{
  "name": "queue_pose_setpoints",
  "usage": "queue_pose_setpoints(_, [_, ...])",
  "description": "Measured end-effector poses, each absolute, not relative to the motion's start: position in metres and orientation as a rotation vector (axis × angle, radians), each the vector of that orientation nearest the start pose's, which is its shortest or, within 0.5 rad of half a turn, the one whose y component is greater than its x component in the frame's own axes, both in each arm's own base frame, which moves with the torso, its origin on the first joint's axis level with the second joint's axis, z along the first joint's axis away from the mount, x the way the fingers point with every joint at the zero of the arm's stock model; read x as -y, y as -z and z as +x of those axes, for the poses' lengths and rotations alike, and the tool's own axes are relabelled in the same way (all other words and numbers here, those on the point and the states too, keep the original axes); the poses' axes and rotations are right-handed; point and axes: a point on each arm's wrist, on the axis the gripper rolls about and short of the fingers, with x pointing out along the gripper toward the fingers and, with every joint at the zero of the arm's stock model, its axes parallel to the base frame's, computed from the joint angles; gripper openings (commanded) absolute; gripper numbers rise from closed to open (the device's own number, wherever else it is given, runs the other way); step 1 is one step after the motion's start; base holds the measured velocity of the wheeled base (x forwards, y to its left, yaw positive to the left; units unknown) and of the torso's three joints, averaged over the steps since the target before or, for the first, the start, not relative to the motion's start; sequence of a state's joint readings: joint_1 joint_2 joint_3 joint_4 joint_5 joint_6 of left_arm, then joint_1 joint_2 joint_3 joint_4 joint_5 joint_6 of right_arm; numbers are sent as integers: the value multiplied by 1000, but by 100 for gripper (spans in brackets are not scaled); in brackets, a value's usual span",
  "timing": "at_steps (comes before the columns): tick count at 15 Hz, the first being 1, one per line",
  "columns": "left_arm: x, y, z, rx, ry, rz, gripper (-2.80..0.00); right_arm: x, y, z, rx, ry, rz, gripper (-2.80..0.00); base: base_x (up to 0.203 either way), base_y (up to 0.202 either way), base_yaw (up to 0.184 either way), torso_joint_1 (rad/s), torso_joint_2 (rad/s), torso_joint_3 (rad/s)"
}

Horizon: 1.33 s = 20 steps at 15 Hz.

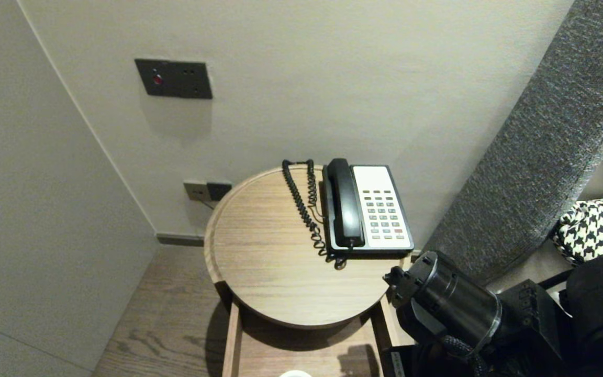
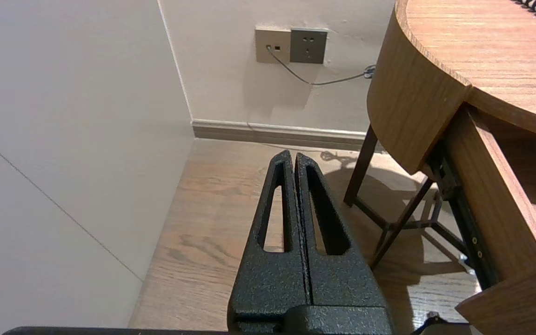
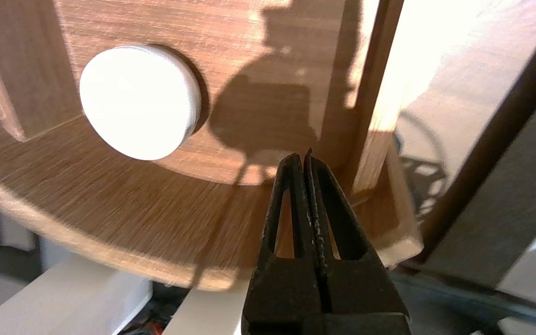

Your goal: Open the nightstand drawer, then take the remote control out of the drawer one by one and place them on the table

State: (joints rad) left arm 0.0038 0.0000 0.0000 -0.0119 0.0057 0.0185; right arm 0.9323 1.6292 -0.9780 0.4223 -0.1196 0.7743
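Note:
My right gripper is shut with nothing between its fingers. It hangs over the curved front panel of an open wooden drawer, near the drawer's right side wall. A white round disc-like object lies on the drawer floor, apart from the fingertips. In the head view only that object's rim shows at the lower edge, and my right arm reaches in from the lower right. My left gripper is shut and empty, parked low over the floor left of the table.
A round wooden bedside table stands above the drawer, carrying a black-and-white desk phone with a coiled cord. Walls close in behind and to the left, with sockets. A grey padded headboard and a houndstooth cushion lie to the right.

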Motion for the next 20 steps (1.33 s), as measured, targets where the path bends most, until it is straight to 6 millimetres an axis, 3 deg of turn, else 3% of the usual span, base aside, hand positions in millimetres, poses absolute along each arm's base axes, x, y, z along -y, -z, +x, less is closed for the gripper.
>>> queue_pose_setpoints(8, [0, -77, -23, 12, -10, 18, -280, -215, -174, 163, -1083, -414, 41, -280, 0, 0, 0, 0, 0, 0])
queue_pose_setpoints(13, [0, -77, -23, 12, -10, 18, -280, -229, -167, 171, -1096, -407, 21, -280, 0, 0, 0, 0, 0, 0])
queue_pose_setpoints(14, [0, -77, -23, 12, -10, 18, -280, -233, -166, 174, -1097, -408, 21, 0, 0, 0, 0, 0, 0, 0])
queue_pose_setpoints(20, [0, -77, -23, 12, -10, 18, -280, -246, -152, 176, -1153, -379, 1, 0, 0, 0, 0, 0, 0, 0])
